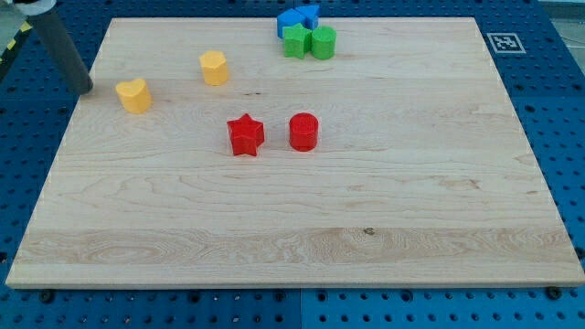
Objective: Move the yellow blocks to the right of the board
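1. Hand there is none on this arm: it ends in a plain dark rod, so nothing can spread, press together or pinch. My tip (86, 89) sits at the upper left of the frame, right at the left edge of the tabletop (384, 238), holding nothing and touching no block.
2. Just to the right of my tip, with a small gap between, lies the yellow heart-shaped block (134, 95). A second yellow block (214, 68), with a faceted outline, stands further right and a little higher, apart from the first.
3. Both look like small, rigid, light pieces with flat bases, so I judge they will slide easily on the smooth wood and may spin if pushed off-centre. No hold is possible; the contact should be on each block's left face, in line with its middle.
4. Along the way to the right side stand a red star (245, 135) and a red cylinder (303, 132) near the centre; a green pair (309, 42) and blue blocks (298, 18) cluster at the top edge. A straight push of the heart could graze the star, I think.
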You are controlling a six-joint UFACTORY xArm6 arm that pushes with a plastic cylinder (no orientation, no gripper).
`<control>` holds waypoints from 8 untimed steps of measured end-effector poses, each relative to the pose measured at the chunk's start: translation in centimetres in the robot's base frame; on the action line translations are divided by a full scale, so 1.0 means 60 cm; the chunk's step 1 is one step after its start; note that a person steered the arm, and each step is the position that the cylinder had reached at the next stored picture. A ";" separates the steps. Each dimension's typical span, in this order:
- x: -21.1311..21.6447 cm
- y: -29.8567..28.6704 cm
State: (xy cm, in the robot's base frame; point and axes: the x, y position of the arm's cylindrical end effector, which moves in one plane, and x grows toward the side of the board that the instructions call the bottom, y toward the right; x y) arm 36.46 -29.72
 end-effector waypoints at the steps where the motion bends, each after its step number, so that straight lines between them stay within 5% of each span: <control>1: 0.040 0.045; 3: 0.053 0.168; 5: 0.029 0.090; 8: 0.029 0.224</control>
State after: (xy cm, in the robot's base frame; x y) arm 38.22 -16.28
